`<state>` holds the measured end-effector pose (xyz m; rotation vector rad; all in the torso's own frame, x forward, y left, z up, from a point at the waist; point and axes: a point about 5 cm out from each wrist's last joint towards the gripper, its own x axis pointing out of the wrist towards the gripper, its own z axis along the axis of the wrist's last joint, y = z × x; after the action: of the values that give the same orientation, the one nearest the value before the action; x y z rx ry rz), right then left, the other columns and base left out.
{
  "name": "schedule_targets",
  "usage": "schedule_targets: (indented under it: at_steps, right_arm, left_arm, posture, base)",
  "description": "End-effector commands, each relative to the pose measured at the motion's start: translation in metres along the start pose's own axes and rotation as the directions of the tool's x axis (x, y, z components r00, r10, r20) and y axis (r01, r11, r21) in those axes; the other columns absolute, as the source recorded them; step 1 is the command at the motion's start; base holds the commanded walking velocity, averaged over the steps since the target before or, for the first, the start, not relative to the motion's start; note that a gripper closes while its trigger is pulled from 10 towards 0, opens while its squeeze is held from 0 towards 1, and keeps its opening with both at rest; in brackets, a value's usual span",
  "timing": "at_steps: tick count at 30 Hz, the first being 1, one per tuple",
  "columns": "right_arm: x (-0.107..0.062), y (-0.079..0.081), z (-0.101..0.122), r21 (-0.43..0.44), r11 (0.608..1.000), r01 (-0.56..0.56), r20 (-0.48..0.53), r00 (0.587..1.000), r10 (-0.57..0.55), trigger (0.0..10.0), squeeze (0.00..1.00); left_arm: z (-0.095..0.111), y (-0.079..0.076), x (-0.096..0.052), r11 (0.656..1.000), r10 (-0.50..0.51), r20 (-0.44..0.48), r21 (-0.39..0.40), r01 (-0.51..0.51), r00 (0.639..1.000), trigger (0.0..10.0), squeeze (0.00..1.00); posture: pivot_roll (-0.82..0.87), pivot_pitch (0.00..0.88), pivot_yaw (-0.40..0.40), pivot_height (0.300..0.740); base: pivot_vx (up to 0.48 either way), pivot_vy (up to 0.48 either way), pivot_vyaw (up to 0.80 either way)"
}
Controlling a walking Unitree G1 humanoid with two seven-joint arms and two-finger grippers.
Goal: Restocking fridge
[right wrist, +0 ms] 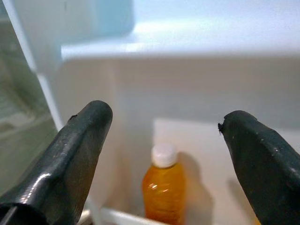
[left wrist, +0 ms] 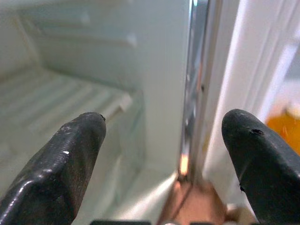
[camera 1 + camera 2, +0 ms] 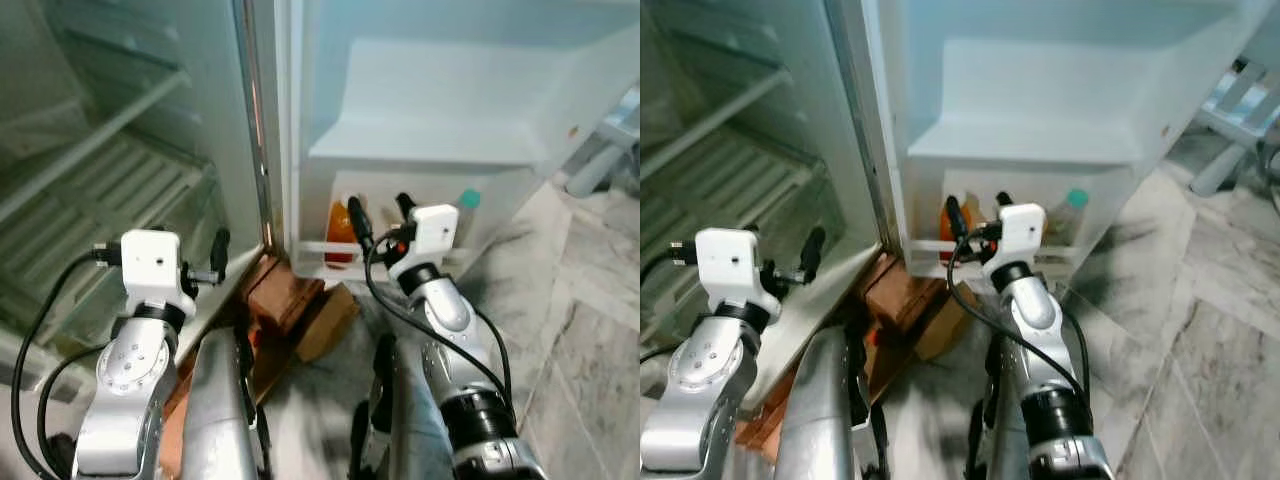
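Two hands work at the open fridge. In the left eye view the right hand (image 3: 380, 215) hangs before the low door shelf (image 3: 330, 248), where one orange bottle (image 3: 341, 228) stands; a teal-capped bottle (image 3: 468, 201) stands further right. The left hand (image 3: 219, 255) faces the main compartment, beside a brown box (image 3: 290, 298) on the floor.

Left wrist view: fingers (image 2: 70, 164) apart, nothing between them.

Right wrist view: fingers (image 1: 77, 150) apart and empty, bottle (image 1: 163, 187) beyond. Judged: a placing step looks done; next, fetching more stock.
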<state>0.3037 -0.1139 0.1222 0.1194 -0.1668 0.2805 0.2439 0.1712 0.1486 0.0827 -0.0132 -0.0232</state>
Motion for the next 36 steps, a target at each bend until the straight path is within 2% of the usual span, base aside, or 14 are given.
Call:
schedule_targets:
  at_steps: [1, 4, 8, 13, 24, 29, 32, 36]
  right_arm:
    - [-0.005, -0.005, 0.007, 0.017, 0.999, 0.043, 0.019, 0.999, -0.043, 10.0, 0.0]
    - [-0.008, -0.009, 0.008, 0.006, 0.996, 0.094, 0.016, 0.995, -0.094, 10.0, 0.0]
    - [-0.007, -0.013, 0.01, -0.024, 0.995, 0.098, 0.014, 0.995, -0.098, 10.0, 0.0]
    - [-0.009, -0.027, 0.013, -0.033, 0.989, 0.145, 0.0, 0.989, -0.145, 10.0, 0.0]
    - [-0.01, -0.026, 0.016, -0.043, 0.989, 0.14, -0.001, 0.99, -0.14, 10.0, 0.0]
    - [-0.013, -0.028, 0.016, -0.05, 0.988, 0.145, -0.007, 0.989, -0.145, 10.0, 0.0]
    - [-0.014, -0.027, 0.015, -0.081, 0.987, 0.142, -0.015, 0.99, -0.143, 10.0, 0.0]
    - [-0.017, -0.023, 0.01, -0.064, 0.992, 0.113, -0.057, 0.992, -0.116, 10.0, 0.0]
  left_arm:
    - [-0.001, 0.003, 0.002, 1.0, 0.017, 0.012, -0.002, -0.017, 1.0, 10.0, 0.0]
    - [-0.003, 0.002, 0.005, 1.0, 0.003, 0.02, -0.004, -0.003, 1.0, 10.0, 0.0]
    - [-0.006, -0.002, 0.007, 1.0, -0.018, 0.019, -0.006, 0.018, 1.0, 10.0, 0.0]
    - [-0.013, -0.009, 0.006, 0.999, -0.033, 0.016, -0.022, 0.034, 0.999, 10.0, 0.0]
    - [-0.012, -0.004, 0.011, 1.0, -0.013, 0.041, -0.003, 0.013, 0.999, 10.0, 0.0]
    - [-0.016, -0.008, 0.012, 1.0, -0.023, 0.026, -0.002, 0.023, 0.999, 10.0, 0.0]
    - [-0.018, -0.011, 0.013, 1.0, -0.028, 0.016, 0.0, 0.028, 0.999, 10.0, 0.0]
    - [-0.018, -0.013, 0.013, 0.999, -0.039, 0.023, -0.005, 0.039, 0.999, 10.0, 0.0]
  posture:
    - [0.18, 0.0, -0.037, 0.522]
    - [0.16, 0.0, -0.025, 0.537]
    - [0.16, 0.0, -0.026, 0.557]
    - [0.15, 0.0, -0.038, 0.597]
    - [0.15, 0.0, -0.041, 0.662]
    - [0.14, 0.0, -0.04, 0.702]
    - [0.13, 0.0, -0.042, 0.712]
    - [0.13, 0.0, -0.044, 0.712]
  base:
    - [0.0, 0.0, 0.0]
    - [0.0, 0.0, 0.0]
    - [0.0, 0.0, 0.0]
    - [0.0, 0.0, 0.0]
    - [0.0, 0.0, 0.0]
    - [0.0, 0.0, 0.0]
    - [0.0, 0.0, 0.0]
    - [0.0, 0.0, 0.0]
